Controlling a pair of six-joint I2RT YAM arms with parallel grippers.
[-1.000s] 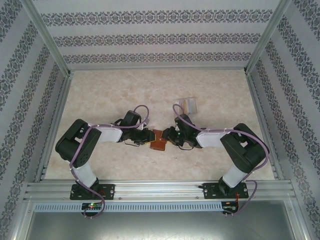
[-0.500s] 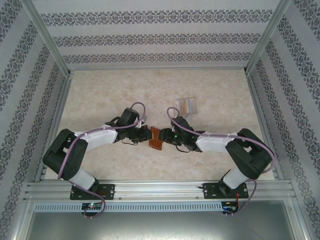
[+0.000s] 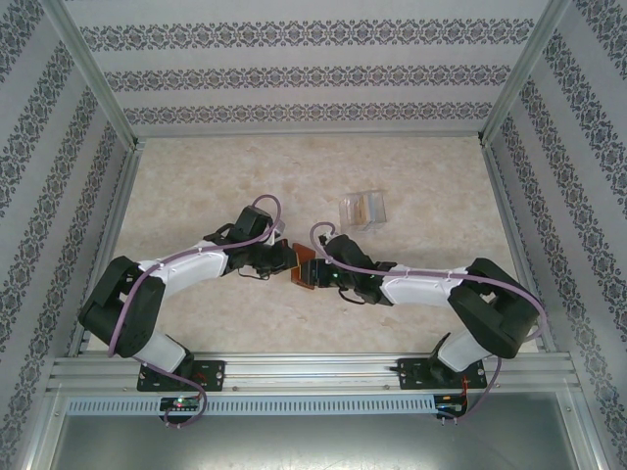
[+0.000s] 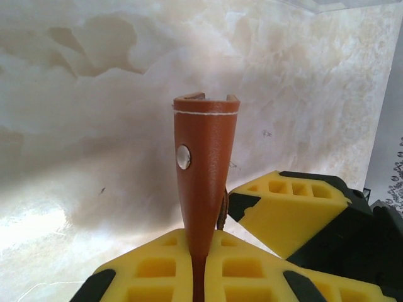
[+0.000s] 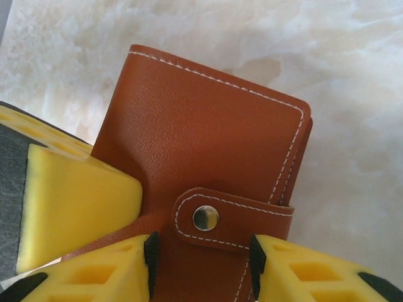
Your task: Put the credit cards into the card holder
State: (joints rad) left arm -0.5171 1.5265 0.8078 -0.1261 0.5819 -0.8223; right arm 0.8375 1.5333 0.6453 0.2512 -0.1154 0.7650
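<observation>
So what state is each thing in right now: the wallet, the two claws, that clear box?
Wallet: closed, snap strap fastened, gripped at one edge.
Left gripper: shut on the wallet's edge.
Right gripper: fingers either side of the wallet's snap end; unclear whether it squeezes.
Clear box: set apart from the wallet, cards inside.
Cards: in the clear box, not yet taken out.

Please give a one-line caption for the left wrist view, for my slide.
Left claw shut on the brown card holder, seen edge-on, snap stud visible.
</observation>
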